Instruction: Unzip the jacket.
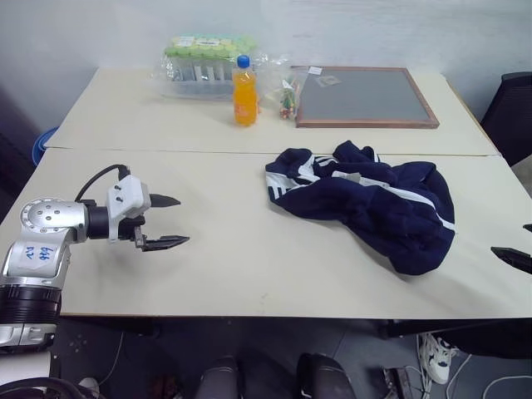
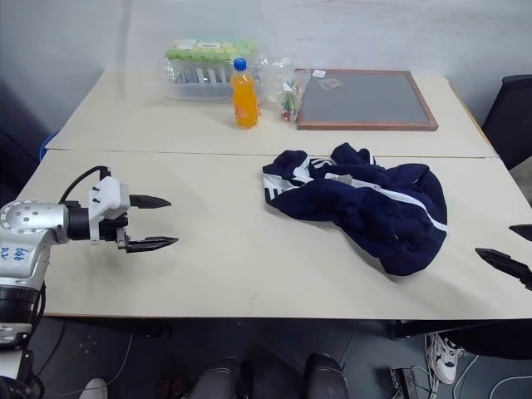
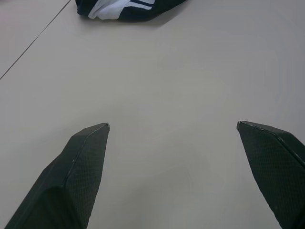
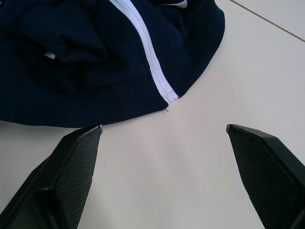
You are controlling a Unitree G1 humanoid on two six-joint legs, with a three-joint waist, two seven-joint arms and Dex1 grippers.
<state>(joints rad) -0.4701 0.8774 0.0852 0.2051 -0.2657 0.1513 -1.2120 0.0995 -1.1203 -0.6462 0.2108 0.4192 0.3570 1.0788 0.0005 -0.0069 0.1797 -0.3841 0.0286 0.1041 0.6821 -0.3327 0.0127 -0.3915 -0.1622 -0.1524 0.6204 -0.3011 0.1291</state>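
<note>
The jacket lies crumpled on the near table, right of centre, navy with white stripes at its left end and a white line across its right part. My left gripper hovers open over bare tabletop far to the jacket's left, nothing between its fingers. At the right edge of the head views my right gripper is open too, just off the jacket's lower right hem. In the right wrist view the jacket and its white stripe lie just past the open fingertips. A striped corner of the jacket is also in the left wrist view.
On the far table stand an orange drink bottle, a wrapped pack of small bottles, a bag of small coloured items and a wood-framed grey board. A seam joins the two tables. A dark chair stands at the right.
</note>
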